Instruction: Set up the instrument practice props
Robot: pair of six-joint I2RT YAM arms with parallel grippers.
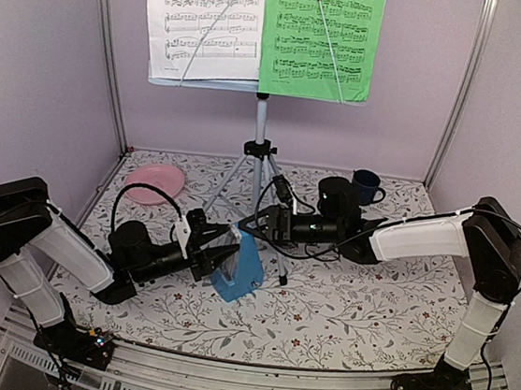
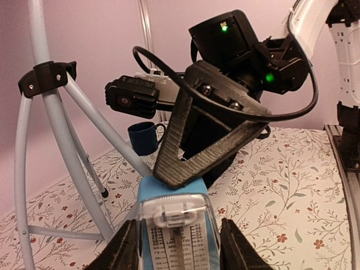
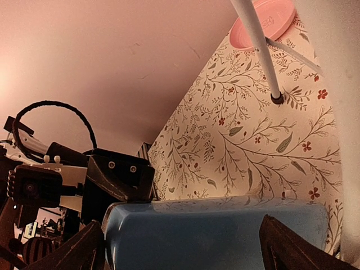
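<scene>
Plain lilac walls [image 1: 50, 58] with metal corner posts close in a tabletop [image 1: 370, 311] covered in a white cloth printed with leafy sprigs and small red flowers. At the back centre stands the tall pale music stand [image 1: 261, 120] on its silver tripod [image 1: 229, 177]. Its ledge carries a white sheet-music page [image 1: 200, 19] on the left and a green sheet-music page [image 1: 321, 33] on the right, each crossed by a thin wire holder.

The two arms reach inward from the near corners and meet in front of the tripod. A round pink plate [image 1: 155, 183] lies at the back left, beside a tripod leg. A dark blue mug [image 1: 367, 186] stands at the back right, just behind the right arm's black wrist.

The small blue pyramid-shaped metronome [image 1: 241, 270] sits mid-tabletop, tilted, just left of the tripod's front leg. Whether its base rests on the cloth cannot be told. The left gripper [image 1: 226, 252] has its jaws clamped against both sides of the metronome's upper body. The right gripper [image 1: 259, 223] comes in past the tripod's front leg, trailing a black cable [image 2: 292, 107]. Its jaws are wide open at the metronome's top and do not pinch it.
</scene>
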